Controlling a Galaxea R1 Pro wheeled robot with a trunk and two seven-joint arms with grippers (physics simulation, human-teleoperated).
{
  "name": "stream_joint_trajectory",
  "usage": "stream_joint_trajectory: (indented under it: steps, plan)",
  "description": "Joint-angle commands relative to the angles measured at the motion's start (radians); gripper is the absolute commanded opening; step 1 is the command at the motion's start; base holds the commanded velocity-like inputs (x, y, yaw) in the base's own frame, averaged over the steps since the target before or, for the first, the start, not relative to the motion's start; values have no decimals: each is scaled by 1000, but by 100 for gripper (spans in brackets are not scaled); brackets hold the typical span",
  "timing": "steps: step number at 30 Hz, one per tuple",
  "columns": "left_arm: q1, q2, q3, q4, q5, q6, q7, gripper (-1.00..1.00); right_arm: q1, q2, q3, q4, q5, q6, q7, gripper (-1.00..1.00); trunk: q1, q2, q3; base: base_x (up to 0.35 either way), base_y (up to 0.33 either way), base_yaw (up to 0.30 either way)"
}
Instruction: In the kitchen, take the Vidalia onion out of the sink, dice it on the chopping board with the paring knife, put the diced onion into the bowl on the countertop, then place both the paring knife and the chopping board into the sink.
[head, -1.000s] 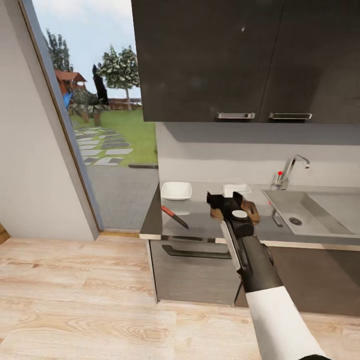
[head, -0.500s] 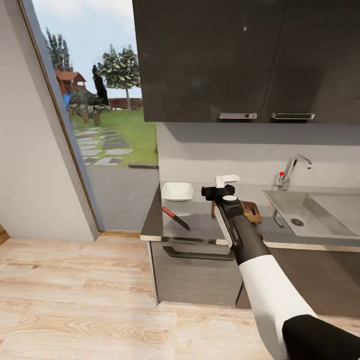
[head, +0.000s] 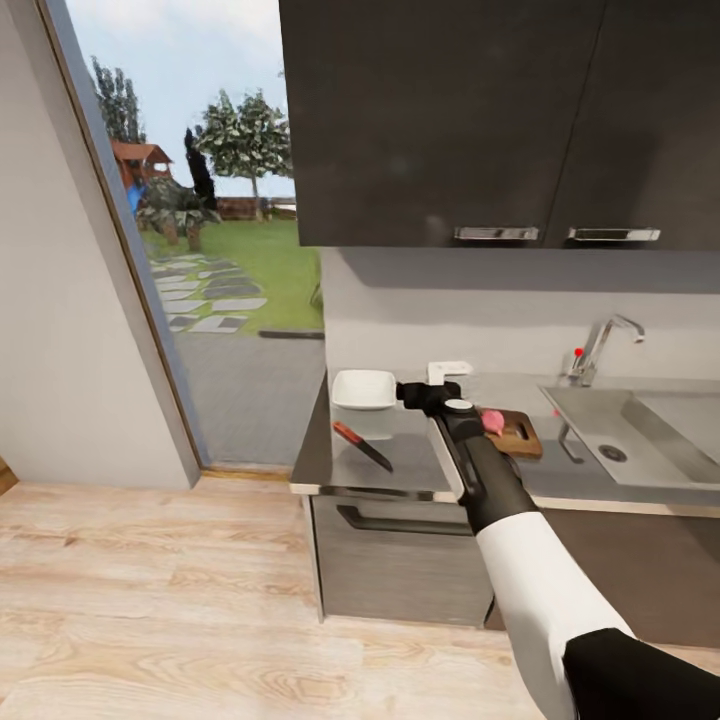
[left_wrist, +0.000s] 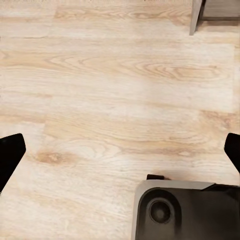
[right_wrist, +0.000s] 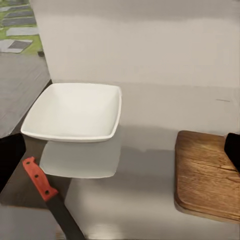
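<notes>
At frame centre, the open right claw (head: 415, 393) hovers between bowl (head: 364, 389) and chopping board (head: 517, 433), onion (head: 492, 421) resting on the board; the left claw (left_wrist: 120, 150) is open over the floor (left_wrist: 120, 90).

White forearm, black wrist, black claw (head: 413, 393)

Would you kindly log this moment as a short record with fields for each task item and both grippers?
onion: Vidalia onion on the chopping board
knife: paring knife on the countertop, in front of the bowl
bowl: empty
sink: sink, right of the board
right gripper: right gripper open, above the countertop between bowl and board
left gripper: left gripper open, over wooden floor
</notes>
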Motion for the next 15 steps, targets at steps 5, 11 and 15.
stream_joint_trajectory:
  steps: [5, 11, 15]
  plan:
    - [0, 2, -8, -5, 8, -2, 6, 100, 2, 0, 2, 44, -4, -39, -6, 100, 1, -2, -2, 83, 63, 0]
    - [0, 2, -8, -3, 8, -2, 6, 100, 4, 0, -1, 155, -4, -132, -5, 100, 1, -2, -2, 13, 9, 0]
    - [0, 2, -8, 0, 8, -2, 5, 100, 4, 0, -1, 223, -5, -202, -4, 100, 1, -2, -2, 2, 1, 0]
